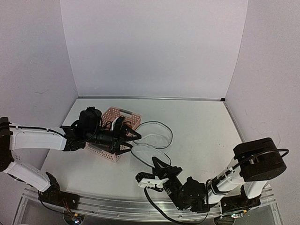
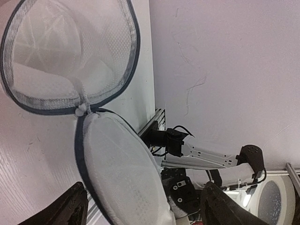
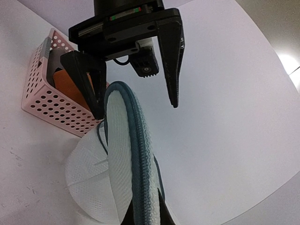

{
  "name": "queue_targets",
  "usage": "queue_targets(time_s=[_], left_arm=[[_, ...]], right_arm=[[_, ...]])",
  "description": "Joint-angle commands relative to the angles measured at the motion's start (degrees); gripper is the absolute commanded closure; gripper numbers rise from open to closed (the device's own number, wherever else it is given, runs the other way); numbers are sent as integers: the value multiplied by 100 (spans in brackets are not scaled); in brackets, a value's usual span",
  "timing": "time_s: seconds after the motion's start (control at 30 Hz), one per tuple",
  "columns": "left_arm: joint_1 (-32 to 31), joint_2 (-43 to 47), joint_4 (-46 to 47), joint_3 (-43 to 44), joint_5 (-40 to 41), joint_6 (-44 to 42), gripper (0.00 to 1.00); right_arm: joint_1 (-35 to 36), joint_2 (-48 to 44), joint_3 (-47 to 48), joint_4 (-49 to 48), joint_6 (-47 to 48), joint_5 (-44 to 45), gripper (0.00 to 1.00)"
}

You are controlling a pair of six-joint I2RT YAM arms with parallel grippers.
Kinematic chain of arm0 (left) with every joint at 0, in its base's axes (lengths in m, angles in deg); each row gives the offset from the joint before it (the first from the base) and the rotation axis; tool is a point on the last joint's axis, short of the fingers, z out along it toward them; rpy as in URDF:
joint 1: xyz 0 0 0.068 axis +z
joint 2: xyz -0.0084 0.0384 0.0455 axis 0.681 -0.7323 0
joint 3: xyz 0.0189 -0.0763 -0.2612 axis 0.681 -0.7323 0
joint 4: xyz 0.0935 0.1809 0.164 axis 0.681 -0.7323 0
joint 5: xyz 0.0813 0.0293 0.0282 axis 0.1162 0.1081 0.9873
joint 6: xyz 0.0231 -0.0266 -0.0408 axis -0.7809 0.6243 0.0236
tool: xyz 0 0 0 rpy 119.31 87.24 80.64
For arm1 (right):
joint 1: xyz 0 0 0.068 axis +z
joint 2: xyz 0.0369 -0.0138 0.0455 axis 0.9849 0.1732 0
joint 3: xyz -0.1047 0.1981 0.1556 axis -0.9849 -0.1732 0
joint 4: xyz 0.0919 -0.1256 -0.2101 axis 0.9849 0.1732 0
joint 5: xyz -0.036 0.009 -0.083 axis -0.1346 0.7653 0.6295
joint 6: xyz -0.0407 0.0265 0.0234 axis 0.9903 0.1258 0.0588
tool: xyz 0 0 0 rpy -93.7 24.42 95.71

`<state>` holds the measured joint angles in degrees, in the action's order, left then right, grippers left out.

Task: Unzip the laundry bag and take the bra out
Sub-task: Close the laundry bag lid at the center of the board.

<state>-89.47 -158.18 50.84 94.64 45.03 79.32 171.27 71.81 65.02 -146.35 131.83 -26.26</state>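
**Left jaws spread at the basket, right jaws pinching the bag's lid**

Starting at the left, I am watching the left arm (image 1: 37, 138) reaching in from the left wall towards the middle of the table. The pink lattice basket (image 3: 51, 105) is sitting left of centre, and the orange bra (image 3: 70, 86) is lying inside it, with only a slice of it showing over the rim in the right wrist view. The left gripper (image 1: 135, 142) is hanging at the basket's right-hand edge with its fingers spread wide and nothing between them. I cannot tell whether it is touching the basket.

Just to the right, the laundry bag (image 2: 70, 51) is hanging unzipped above the table from the right gripper, its open mouth ringed by the dark hoop. Its round lid (image 1: 147, 153) is folding out towards the near edge, joined to the body at one point on the rim.

The right gripper (image 1: 157, 161) is coming up from the near edge with its jaws pressed together on the lid's rim, which is running straight down into the bottom of its own camera view. The right arm (image 1: 258, 159) is folding back to its base at the near right corner.

A wide stretch of white table (image 1: 201, 126) is showing between the bag and the right wall. Pale lilac walls (image 1: 150, 47) are closing in three sides, and a metal rail (image 1: 117, 206) is running along the near edge.
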Motion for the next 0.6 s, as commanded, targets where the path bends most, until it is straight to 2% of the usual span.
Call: queue_targets(time_s=[0.0, 0.1, 0.27, 0.4, 0.57], left_arm=[[100, 359, -405, 399, 239, -476, 15], [101, 528, -1381, 799, 689, -983, 13], [111, 857, -2389, 1186, 1374, -1526, 11], [119, 1123, -2854, 1327, 1820, -1794, 7], [119, 1369, -3111, 1311, 2005, -1989, 6]], right_arm=[[-55, -782, -17, 455, -234, -44, 100], [-111, -1200, 20, 1419, -802, -188, 100], [-284, -1587, 229, 2753, -1567, -496, 100], [-531, -1997, 634, 4501, -2655, -1044, 100], [-790, -2431, 1343, 6567, -3685, -1821, 100]])
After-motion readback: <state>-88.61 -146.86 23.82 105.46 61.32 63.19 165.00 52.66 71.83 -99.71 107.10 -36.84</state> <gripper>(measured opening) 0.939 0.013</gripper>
